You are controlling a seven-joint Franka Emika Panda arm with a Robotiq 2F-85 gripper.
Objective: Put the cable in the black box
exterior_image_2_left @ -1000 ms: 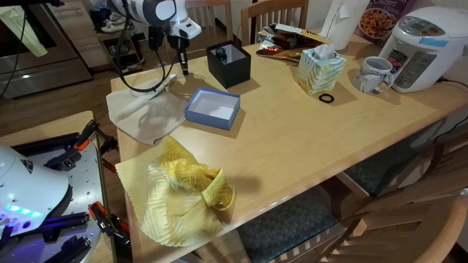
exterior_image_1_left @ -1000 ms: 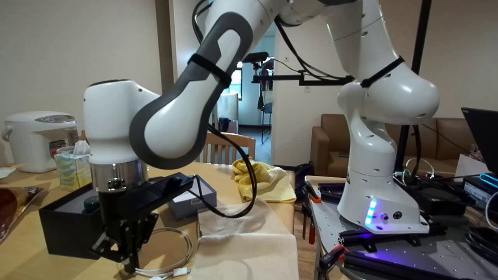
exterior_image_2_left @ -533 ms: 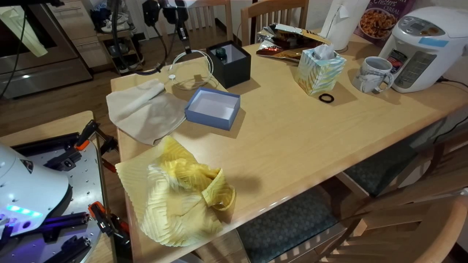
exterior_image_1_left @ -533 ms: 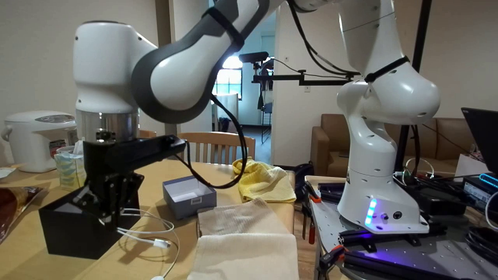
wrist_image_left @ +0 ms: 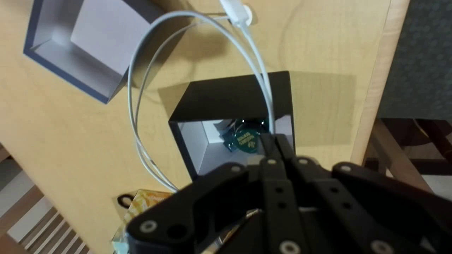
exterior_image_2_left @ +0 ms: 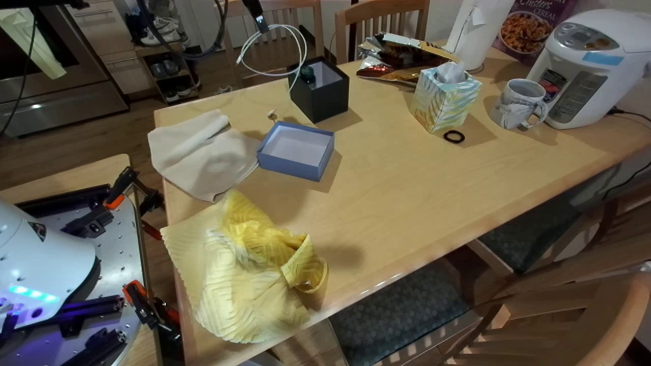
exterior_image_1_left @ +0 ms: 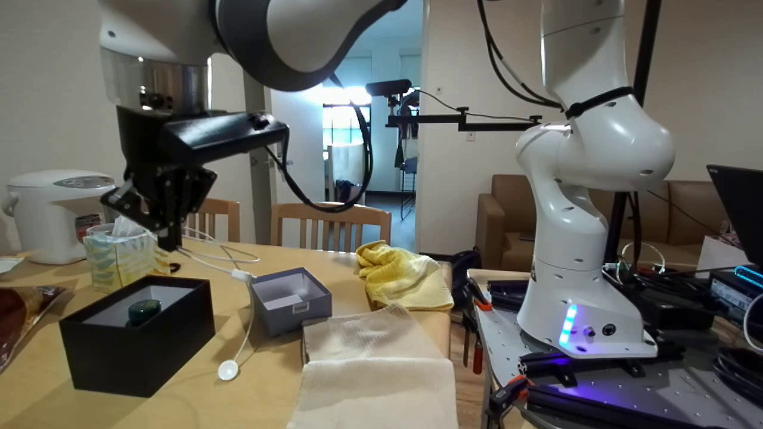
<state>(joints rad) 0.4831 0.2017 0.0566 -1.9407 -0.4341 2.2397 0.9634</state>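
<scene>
My gripper [exterior_image_1_left: 170, 243] is shut on the white cable [exterior_image_1_left: 241, 274], well above the table. It also shows in an exterior view [exterior_image_2_left: 262, 25] and in the wrist view [wrist_image_left: 277, 141]. The cable hangs in a loose loop [exterior_image_2_left: 243, 55], its white plug [wrist_image_left: 235, 11] sticking out sideways. A round white end [exterior_image_1_left: 228, 370] lies on the table. The black box [exterior_image_1_left: 110, 351] stands open-topped below the gripper [exterior_image_2_left: 325, 104]. In the wrist view my fingertips overlap the box's [wrist_image_left: 240, 97] opening, while the loop lies outside it.
A dark green round-capped object [wrist_image_left: 247, 139] is inside the black box. The smaller grey-blue box [exterior_image_2_left: 287, 166] stands beside it. A tissue box [exterior_image_1_left: 119, 259], a water boiler [exterior_image_1_left: 59, 214], a beige cloth [exterior_image_1_left: 375, 387] and a yellow cloth [exterior_image_1_left: 405, 280] are on the table.
My gripper has risen from table level to well above the black box's rim. The cable has lifted with it; its loop now hangs in the air and the round end has been drawn along.
</scene>
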